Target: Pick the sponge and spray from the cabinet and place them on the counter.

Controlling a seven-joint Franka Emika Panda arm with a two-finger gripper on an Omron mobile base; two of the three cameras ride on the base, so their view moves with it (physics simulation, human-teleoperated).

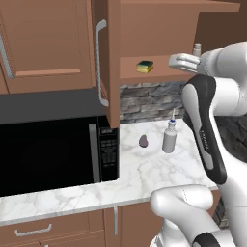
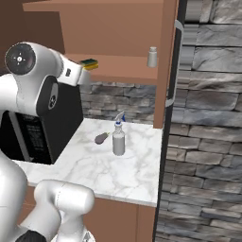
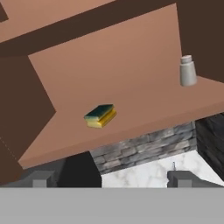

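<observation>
Cabinet [image 1: 113,62] door stood open, hinged out toward the camera at upper centre of the left base view, its long silver bar handle [image 1: 100,62] facing left. Sponge [image 1: 144,66] lay flat on the cabinet shelf, upper centre of that frame, green scrub side up; in the hand view it sat mid-frame, left of centre [image 3: 100,116], nothing touching it. A small white shaker bottle [image 3: 187,71] stood upright near the right end of the same shelf, well apart from the sponge.

Spray [image 1: 169,138] was upright on the counter [image 1: 144,173], right of centre in the left base view, blue-tipped nozzle up. A small dark purple egg-shaped object [image 1: 143,141] lay just beside it on the left, not touching. In the right base view the spray [image 2: 118,138] showed at centre frame, with the purple object to its left.

Gripper [image 1: 179,61] was at shelf height in the upper right of the left base view, pointing left toward the sponge — near it, with a clear gap between them. Jaws were spread wide with nothing between them: the two dark tips sat far apart at the bottom of the hand view, one lower left, one lower right.

Black microwave [image 1: 53,152] filled the left side of the left base view, on the counter under a closed cabinet.
</observation>
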